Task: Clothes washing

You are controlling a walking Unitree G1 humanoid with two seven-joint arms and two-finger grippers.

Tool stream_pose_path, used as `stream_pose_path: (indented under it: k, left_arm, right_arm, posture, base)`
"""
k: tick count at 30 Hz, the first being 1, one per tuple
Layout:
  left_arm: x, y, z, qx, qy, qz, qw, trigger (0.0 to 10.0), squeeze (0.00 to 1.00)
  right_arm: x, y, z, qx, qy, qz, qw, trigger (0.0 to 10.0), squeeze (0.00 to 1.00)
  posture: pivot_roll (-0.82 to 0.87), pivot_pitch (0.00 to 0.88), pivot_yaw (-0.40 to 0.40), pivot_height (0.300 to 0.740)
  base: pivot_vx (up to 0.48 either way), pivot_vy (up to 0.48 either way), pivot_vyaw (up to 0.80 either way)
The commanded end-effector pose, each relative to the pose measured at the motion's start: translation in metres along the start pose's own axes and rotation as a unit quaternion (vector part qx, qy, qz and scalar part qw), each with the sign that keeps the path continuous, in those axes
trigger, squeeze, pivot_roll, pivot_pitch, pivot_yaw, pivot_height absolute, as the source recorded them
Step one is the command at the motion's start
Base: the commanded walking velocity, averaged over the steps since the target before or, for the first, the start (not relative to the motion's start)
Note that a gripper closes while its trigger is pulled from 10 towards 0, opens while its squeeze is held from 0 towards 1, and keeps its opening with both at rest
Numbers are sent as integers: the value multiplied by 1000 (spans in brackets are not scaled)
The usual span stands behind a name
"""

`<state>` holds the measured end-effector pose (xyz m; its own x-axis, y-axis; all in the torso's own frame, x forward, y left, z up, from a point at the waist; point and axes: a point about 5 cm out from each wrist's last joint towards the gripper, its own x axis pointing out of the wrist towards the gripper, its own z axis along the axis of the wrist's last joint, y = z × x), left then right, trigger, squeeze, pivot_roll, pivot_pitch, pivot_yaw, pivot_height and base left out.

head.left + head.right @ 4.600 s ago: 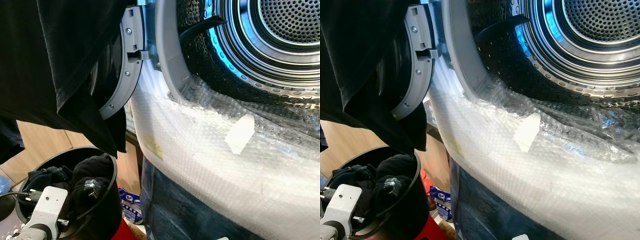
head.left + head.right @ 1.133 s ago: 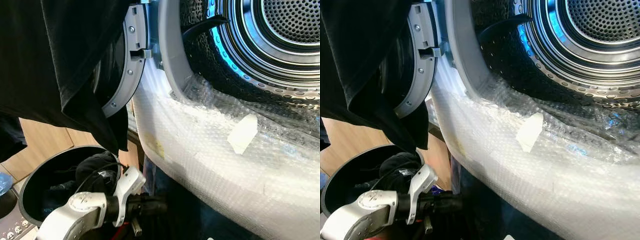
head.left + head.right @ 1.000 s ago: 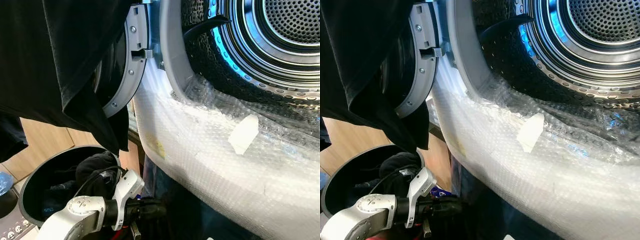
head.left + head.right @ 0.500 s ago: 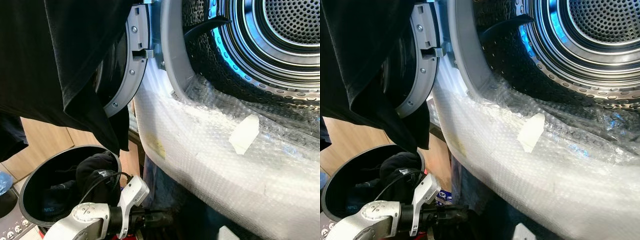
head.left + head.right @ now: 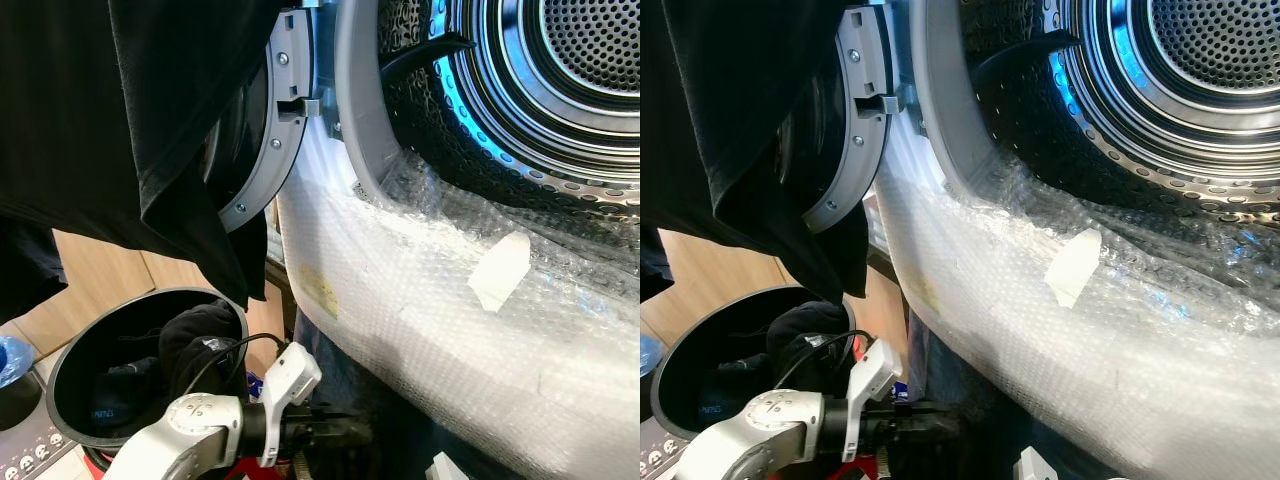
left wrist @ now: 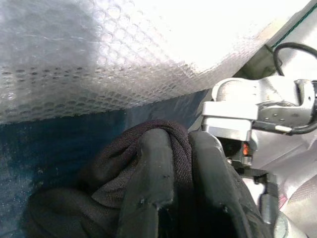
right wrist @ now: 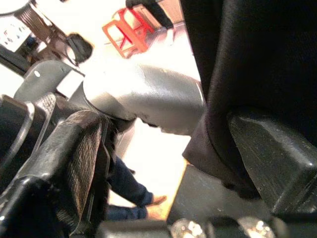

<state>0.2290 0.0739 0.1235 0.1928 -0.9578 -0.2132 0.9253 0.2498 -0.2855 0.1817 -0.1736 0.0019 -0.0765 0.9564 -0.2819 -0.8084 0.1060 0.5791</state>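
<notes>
The washer's steel drum (image 5: 560, 80) stands open, its grey door (image 5: 270, 150) swung to the left. A large black garment (image 5: 120, 130) hangs over the door. Below it, a black basket (image 5: 150, 296) holds dark clothes (image 5: 195, 340). My left gripper (image 5: 335, 435) reaches right of the basket, low against the washer's front. The left wrist view has my left gripper (image 6: 181, 163) shut on a dark cloth (image 6: 124, 163). My right gripper (image 7: 168, 129) is open, with black fabric (image 7: 247, 59) lying against one finger.
Bubble wrap (image 5: 420, 300) covers the washer's front and lower door rim, with a strip of tape (image 5: 500, 270) on it. A blue item (image 5: 12, 355) sits on the floor at far left. A person's leg (image 7: 129, 183) and a red stool (image 7: 131, 32) appear in the right wrist view.
My left arm has come up out of the basket and swung right, toward the washer's front, with dark cloth in its gripper. The camera has shifted slightly.
</notes>
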Motion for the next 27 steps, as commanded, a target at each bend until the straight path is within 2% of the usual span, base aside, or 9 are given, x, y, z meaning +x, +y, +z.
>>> stream_pose_path:
  k: [1, 3, 8, 12, 13, 14, 15, 20, 27]
  left_arm:
    - [9, 0, 6, 25, 0, -9, 1000, 0, 0]
    - [12, -1, 7, 25, -2, -14, 1000, 0, 0]
    - [25, -8, 11, 26, -12, -33, 999, 0, 0]
    - [29, -8, 10, 27, -11, -37, 999, 0, 0]
    - [30, -7, 10, 29, -11, -36, 999, 0, 0]
    - [30, -7, 11, 30, -12, -35, 999, 0, 0]
    - [31, -6, 12, 31, -13, -34, 999, 0, 0]
    - [34, -3, 18, 36, -23, -25, 999, 0, 0]
    - [37, 3, 24, 38, -39, -5, 999, 0, 0]
  right_arm:
    - [6, 1, 11, -5, -25, -5, 1000, 10000, 1000]
    - [8, -2, 13, -3, -39, -20, 999, 10000, 1000]
    - [13, -21, 30, 10, -126, -129, 984, 10000, 1000]
    - [12, -23, 41, 18, -182, -155, 971, 10000, 1000]
    - [11, -26, 44, 29, -198, -166, 966, 10000, 906]
    - [10, -27, 46, 37, -207, -173, 962, 10000, 906]
    - [9, -28, 48, 41, -216, -177, 959, 10000, 0]
    - [11, -27, 52, 54, -236, -173, 955, 10000, 0]
    - [17, -22, 49, 63, -235, -156, 957, 10000, 0]
  posture:
    - [143, 0, -17, 740]
    - [143, 0, -17, 740]
    - [131, 0, -9, 740]
    - [134, 0, -14, 740]
    - [134, 0, -14, 740]
    - [135, 0, -17, 740]
    - [135, 0, -17, 740]
    - [138, 0, -21, 740]
    - [145, 0, -23, 740]
  base:
    - [0, 0, 0]
    - [0, 0, 0]
    - [0, 0, 0]
    - [0, 0, 0]
    - [0, 0, 0]
    - [0, 0, 0]
    - [0, 0, 0]
    - [0, 0, 0]
    - [0, 0, 0]
